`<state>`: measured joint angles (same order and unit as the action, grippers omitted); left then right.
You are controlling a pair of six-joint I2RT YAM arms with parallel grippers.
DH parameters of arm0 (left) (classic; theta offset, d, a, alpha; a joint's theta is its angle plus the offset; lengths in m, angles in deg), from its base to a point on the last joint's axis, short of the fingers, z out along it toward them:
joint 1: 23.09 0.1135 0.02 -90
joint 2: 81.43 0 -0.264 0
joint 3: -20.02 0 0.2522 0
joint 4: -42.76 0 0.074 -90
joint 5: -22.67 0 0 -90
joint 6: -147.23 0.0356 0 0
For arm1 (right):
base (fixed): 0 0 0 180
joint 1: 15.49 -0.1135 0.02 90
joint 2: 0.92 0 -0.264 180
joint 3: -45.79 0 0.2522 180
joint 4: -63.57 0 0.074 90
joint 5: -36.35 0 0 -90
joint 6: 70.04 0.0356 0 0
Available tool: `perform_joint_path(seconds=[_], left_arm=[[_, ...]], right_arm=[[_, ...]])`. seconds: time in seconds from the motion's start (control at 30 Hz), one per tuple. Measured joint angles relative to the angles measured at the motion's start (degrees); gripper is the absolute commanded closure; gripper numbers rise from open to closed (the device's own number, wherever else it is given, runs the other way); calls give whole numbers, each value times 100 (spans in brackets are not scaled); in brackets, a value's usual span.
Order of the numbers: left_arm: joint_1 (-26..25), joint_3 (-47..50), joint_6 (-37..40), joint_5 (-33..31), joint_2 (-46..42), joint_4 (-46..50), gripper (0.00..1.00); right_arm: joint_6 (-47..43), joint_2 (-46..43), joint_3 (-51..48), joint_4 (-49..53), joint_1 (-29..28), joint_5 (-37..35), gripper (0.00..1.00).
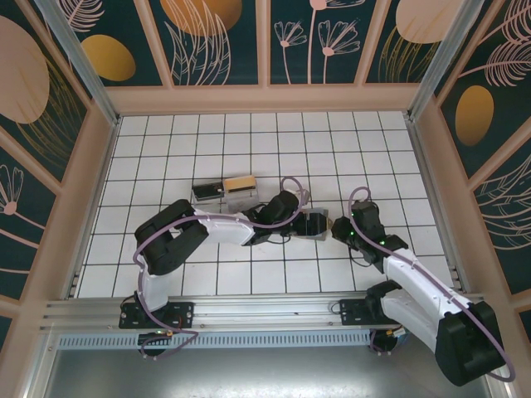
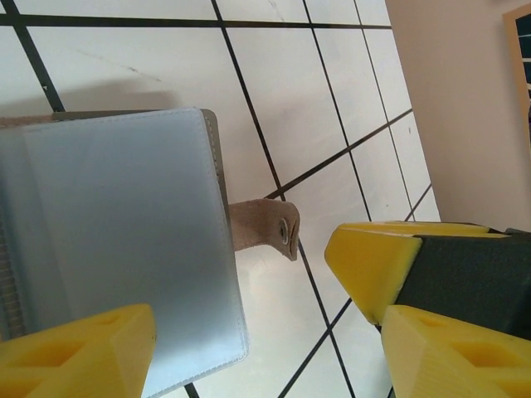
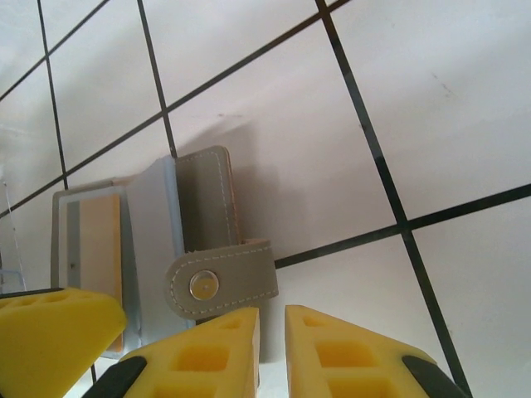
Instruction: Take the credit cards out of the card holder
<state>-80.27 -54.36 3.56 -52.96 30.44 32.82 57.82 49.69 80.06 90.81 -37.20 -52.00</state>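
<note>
Card holder point(image 3: 203, 203) is lying open and flat on the white tiled counter point(image 1: 249, 141), a little right of centre in the top view, and both arms are crowding it from either end. Its long axis is seeming to run left to right there, so each end is pointing at an arm.

Left end effector point(image 2: 265, 332) is standing wide open and gripping nothing. The corner of the clear sleeve point(image 2: 124, 249) is sitting just beside its lower-left finger, with the holder lying up and to the left in that wrist frame.

Right end effector point(image 3: 272, 336) is showing a thin slit between its fingers with nothing in it. The snap strap point(image 3: 222, 286) is lying just above the fingertips; I can't tell whether they are touching.

A tan card point(image 3: 101, 240) is showing through the sleeve, so I'm judging the emptying unfinished. Both arms are looking equally near, the left better placed for the sleeve and the right for the strap end.

Up and left of the holder in the top view, a grey piece point(image 1: 207, 192) and a tan-topped piece point(image 1: 241, 184) are lying side by side, too small to identify. Teal panels point(image 1: 216, 41) with leaf and disc patterns are closing in the counter on three sides.
</note>
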Motion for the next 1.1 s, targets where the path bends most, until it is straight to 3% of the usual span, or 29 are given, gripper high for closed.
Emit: perform_joint_path(seconds=[0.1, 0.23, 0.43, 0.6, 0.8, 1.1], left_arm=[[0, 0, 2, -70, 0, 28, 28], [2, 74, 50, -367, -138, 264, 28], [33, 118, 184, -1141, -769, 968, 32], [251, 317, 208, -1502, -1185, 1163, 32], [461, 605, 243, -1508, -1196, 1241, 31], [459, 632, 260, -1434, -1027, 1233, 32]], right_arm=[[0, 0, -2, -4, 2, 107, 78], [-33, 13, -2, -125, 2, 369, 68], [-48, 195, -2, -317, -44, 623, 74], [-109, 793, 197, -420, -291, 625, 69], [-109, 1652, 490, -402, -389, 304, 65], [-195, 2197, 588, -424, -389, 111, 76]])
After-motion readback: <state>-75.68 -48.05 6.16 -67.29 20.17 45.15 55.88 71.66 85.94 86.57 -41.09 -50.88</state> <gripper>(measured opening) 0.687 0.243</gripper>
